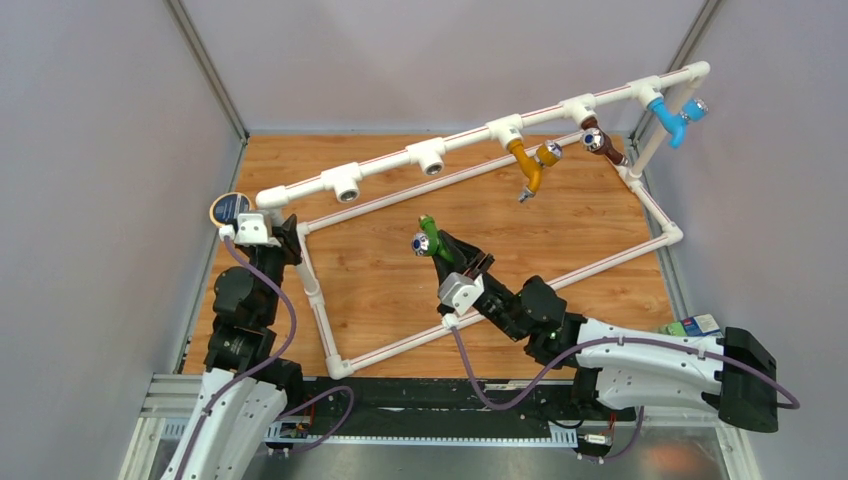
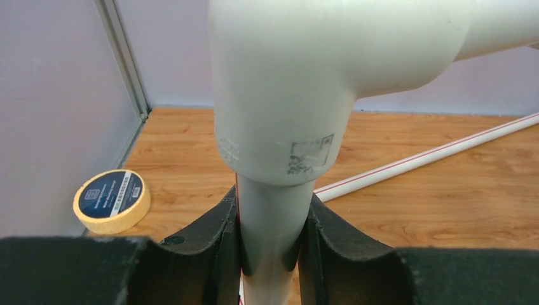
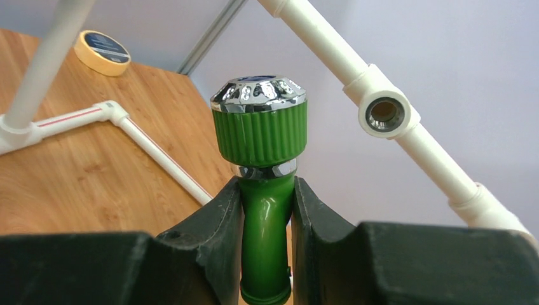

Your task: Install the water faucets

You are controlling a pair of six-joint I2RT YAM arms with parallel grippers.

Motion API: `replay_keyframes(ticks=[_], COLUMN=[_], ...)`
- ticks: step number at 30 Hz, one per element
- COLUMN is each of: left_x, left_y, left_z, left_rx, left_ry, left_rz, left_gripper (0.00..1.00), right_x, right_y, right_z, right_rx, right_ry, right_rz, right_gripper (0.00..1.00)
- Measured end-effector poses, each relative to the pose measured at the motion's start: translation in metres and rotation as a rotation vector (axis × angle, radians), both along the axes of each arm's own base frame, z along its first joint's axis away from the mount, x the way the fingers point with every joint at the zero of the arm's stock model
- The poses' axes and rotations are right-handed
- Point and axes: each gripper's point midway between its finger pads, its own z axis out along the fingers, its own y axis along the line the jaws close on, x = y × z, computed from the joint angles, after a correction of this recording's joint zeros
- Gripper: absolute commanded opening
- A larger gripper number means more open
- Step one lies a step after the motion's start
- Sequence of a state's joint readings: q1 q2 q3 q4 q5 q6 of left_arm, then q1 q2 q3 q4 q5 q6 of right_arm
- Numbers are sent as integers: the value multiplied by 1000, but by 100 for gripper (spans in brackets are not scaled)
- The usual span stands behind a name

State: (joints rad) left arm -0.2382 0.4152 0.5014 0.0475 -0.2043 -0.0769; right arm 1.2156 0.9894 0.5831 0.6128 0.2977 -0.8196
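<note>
Gripping: right gripper (image 3: 267, 190) pinches green faucet (image 3: 259, 130) by its stem; left gripper (image 2: 272, 219) pinches frame pipe (image 2: 274, 197), left edge.
Feel: I judge it light, rigid, slick.

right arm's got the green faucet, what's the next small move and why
Likely lift the green faucet, shut in the right end effector, toward the open tee socket and aim its stem at the hole. That socket is empty, and the left end effector grips the frame post to steady it.
</note>
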Motion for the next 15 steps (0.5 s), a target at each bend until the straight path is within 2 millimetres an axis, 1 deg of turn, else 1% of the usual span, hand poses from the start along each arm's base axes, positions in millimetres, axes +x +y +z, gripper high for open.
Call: replay_keyframes(ticks=[4,7,9,12,15], left_x=[-3,-5,-5,-5,-4], left_y=[-1,-1,-1,-1,-1], left_z=[-1,-2,-2,-3,-3], left_rx=[-2,-1,-1,0,0], left_ry=[36,52,53,55,55], left_rz=[-11,-14,-13,-11,-13], left_gripper=[0,0,0,0,0], right_x=[5,6,4,-3,-9], right_y=[-2,-3,0,14,39], right_z=[7,20,27,34,38], right_rx=[-60,-79,-84,-112,-165], right_ry=[-117,-221,-281,-378,-469], right_rz=[-70,-118,-132,-132,-121], right_gripper=[0,0,0,0,0])
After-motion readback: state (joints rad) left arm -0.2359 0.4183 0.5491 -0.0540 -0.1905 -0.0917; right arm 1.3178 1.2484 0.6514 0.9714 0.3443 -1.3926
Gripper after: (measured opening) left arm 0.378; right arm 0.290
